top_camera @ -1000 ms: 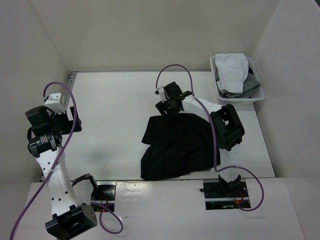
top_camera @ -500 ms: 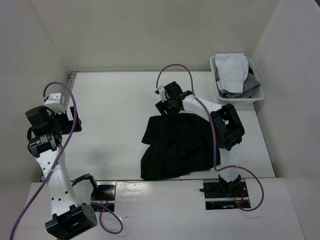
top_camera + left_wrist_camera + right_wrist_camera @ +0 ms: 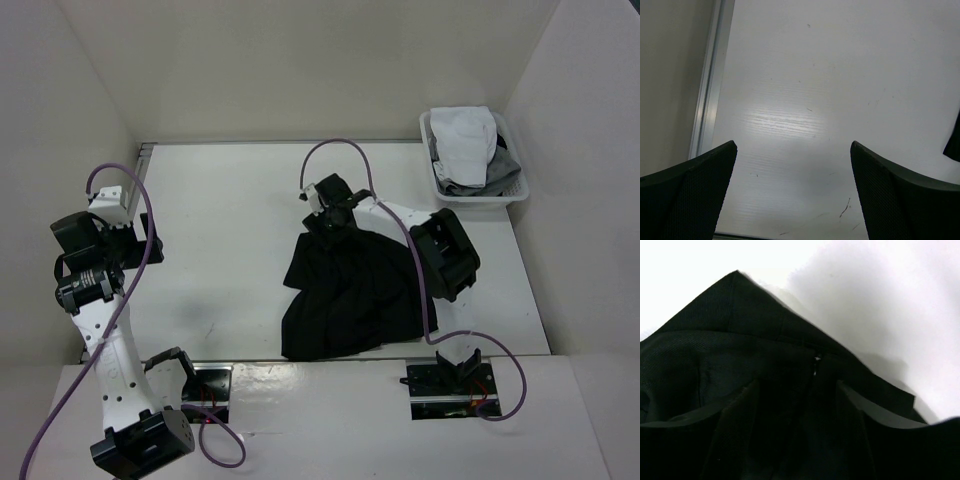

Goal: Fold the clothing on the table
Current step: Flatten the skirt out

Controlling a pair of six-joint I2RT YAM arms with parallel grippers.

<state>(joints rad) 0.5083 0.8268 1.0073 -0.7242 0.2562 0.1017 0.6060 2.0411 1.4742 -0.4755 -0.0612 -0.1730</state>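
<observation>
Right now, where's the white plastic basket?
Top view: the white plastic basket sits at the far right corner of the white table, apart from the black pleated skirt.

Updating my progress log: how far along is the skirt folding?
Done: nothing; the black skirt lies rumpled on the table, no neat fold showing. In hand: the right gripper sits over its far waistband, fingers apart. To do: every fold; the left gripper hangs open over bare table.

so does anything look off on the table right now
The skirt lies rumpled and skewed, not flat, its far end bunched to a point at the right fingers. Nothing looks spilled or damaged.
</observation>
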